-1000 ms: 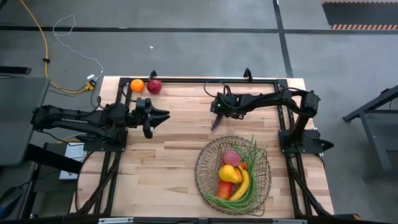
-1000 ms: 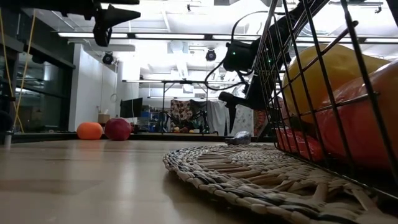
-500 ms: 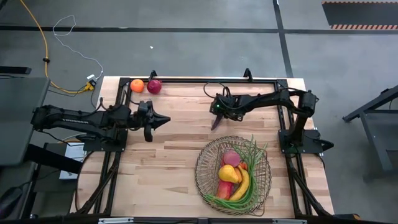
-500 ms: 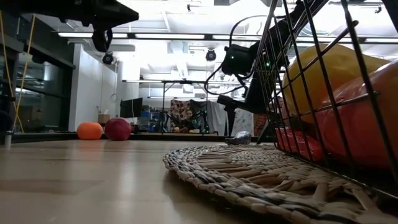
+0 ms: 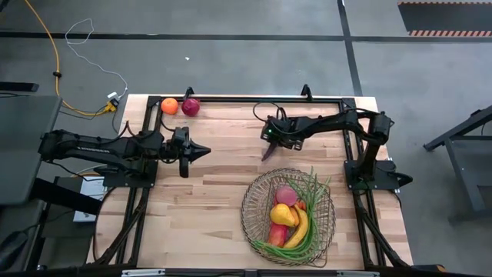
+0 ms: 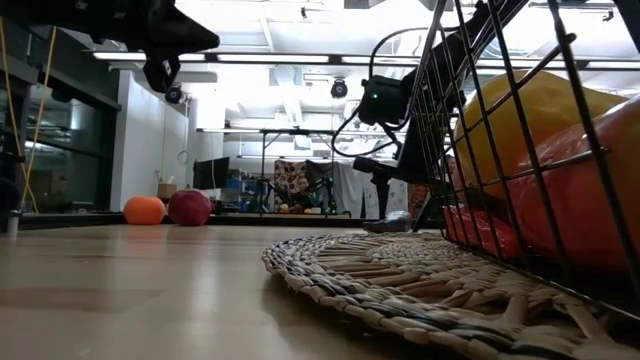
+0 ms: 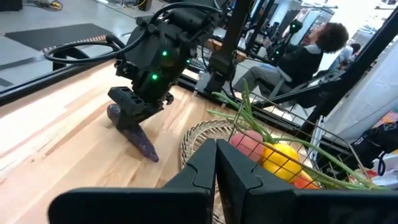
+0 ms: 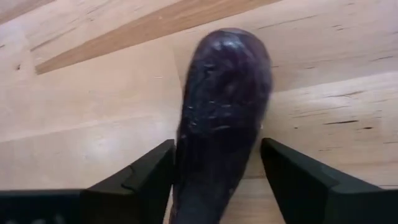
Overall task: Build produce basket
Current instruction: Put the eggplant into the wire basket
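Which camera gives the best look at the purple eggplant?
The right wrist view: the eggplant fills it, between the right gripper's fingers. The left wrist view shows it smaller; the high view only a sliver; the low view barely.

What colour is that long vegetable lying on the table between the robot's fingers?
Dark purple: it is the eggplant, with a slightly glossy skin. The right wrist view shows it best.

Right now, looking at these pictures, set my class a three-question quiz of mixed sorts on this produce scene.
1. True or false: the eggplant lies inside the basket.
2. Which fruits sit at the table's far left corner? A) orange and apple B) banana and pear C) two peaches
3. Fill in: the right hand has a finger on each side of the ____.

Key: 1 false, it lies on the table; 2 A; 3 eggplant.
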You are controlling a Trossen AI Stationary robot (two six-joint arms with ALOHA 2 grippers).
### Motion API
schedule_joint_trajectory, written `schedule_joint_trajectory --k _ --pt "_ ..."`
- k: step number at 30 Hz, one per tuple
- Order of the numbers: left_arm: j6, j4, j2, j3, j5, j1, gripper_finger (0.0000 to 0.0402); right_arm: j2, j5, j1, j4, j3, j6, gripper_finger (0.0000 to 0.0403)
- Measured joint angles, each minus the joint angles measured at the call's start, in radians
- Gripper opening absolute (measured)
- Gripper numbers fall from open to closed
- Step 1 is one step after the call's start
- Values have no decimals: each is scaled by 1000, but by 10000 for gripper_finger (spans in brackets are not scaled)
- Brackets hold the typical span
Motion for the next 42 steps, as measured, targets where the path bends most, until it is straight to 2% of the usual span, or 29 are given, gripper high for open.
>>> schedule_joint_trajectory --k 9,15,19,24,31,38,42 --pt "0 -16 0 0 32 0 0 0 -9 0 -18 0 0 170" --pt "-2 -14 0 0 41 0 0 -1 -29 0 -36 4 -16 160" --pt "-3 22 0 0 75 0 0 -29 -77 2 -109 33 -122 159" --pt "-3 72 0 0 84 0 0 -173 -89 3 -152 59 -347 158" --pt "-36 144 0 1 85 0 2 -446 -88 42 -161 43 -645 158" --pt "-97 306 -1 1 85 0 3 -726 -71 144 -140 -108 -688 158" --pt "-113 351 -1 1 66 0 3 -890 -11 227 -37 -252 -666 158"
